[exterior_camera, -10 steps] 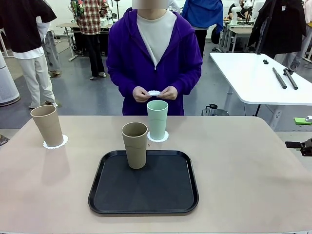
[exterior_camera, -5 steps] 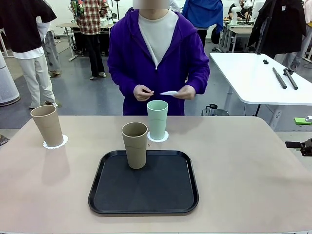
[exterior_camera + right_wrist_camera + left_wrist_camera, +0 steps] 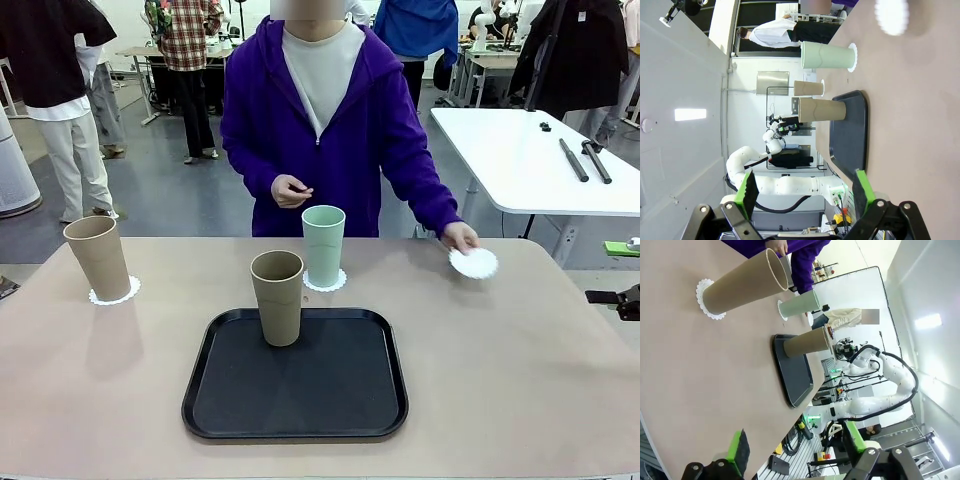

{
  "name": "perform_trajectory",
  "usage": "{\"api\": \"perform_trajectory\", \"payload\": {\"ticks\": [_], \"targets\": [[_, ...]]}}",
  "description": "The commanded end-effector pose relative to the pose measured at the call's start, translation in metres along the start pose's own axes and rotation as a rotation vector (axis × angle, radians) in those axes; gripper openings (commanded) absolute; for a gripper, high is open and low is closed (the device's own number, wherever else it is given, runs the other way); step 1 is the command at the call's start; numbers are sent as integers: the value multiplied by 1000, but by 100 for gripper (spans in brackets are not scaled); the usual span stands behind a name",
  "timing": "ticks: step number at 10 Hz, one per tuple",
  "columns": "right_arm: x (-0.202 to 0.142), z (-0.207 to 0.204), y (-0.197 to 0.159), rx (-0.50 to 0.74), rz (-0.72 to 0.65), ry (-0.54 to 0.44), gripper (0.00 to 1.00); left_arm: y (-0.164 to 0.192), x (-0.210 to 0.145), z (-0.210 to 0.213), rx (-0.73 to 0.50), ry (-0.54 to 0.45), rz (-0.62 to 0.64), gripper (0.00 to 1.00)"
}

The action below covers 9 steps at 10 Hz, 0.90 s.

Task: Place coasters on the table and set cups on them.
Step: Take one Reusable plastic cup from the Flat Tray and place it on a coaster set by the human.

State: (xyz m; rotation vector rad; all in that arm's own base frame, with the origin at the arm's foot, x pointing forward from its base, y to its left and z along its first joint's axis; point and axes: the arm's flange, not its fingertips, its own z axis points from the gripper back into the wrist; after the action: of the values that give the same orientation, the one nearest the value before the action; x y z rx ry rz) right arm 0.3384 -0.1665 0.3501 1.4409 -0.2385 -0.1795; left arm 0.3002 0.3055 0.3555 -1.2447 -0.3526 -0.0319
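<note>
On the beige table [image 3: 520, 380], a beige cup [image 3: 98, 257] stands on a coaster [image 3: 114, 295] at the far left. A mint cup [image 3: 323, 244] stands on a second coaster [image 3: 325, 283] at the far middle. Another beige cup [image 3: 277, 297] stands on the black tray [image 3: 300, 395]. The person's hand [image 3: 459, 237] holds a third coaster [image 3: 473, 263] low over the table's far right. My left gripper [image 3: 795, 445] is open and empty, well back from the beige cup [image 3: 745, 282]. My right gripper [image 3: 805, 192] is open too, with the mint cup [image 3: 827, 55] and the blurred coaster [image 3: 892, 17] far ahead.
The tray [image 3: 850, 130] lies at the table's near middle. A white table [image 3: 530, 160] with dark tools stands at the back right. The person stands at the far edge, and other people move behind. Bare tabletop lies to the right of the tray.
The person's hand carried the third coaster from chest height out and down to the table's far right. The cups, tray and both grippers have not moved.
</note>
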Motion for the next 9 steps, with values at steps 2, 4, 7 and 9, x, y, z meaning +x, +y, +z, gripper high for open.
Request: {"api": "perform_trajectory", "payload": {"ticks": [2, 4, 7, 9], "targets": [[-3, 1, 1, 1, 7, 11, 100, -2, -1, 2, 2, -4, 7, 100], [-3, 1, 1, 1, 7, 11, 100, -2, -1, 2, 2, -4, 7, 100], [-3, 1, 1, 1, 7, 11, 100, -2, -1, 2, 2, -4, 7, 100], [-3, 1, 1, 1, 7, 11, 100, -2, -1, 2, 2, -4, 7, 100]]}}
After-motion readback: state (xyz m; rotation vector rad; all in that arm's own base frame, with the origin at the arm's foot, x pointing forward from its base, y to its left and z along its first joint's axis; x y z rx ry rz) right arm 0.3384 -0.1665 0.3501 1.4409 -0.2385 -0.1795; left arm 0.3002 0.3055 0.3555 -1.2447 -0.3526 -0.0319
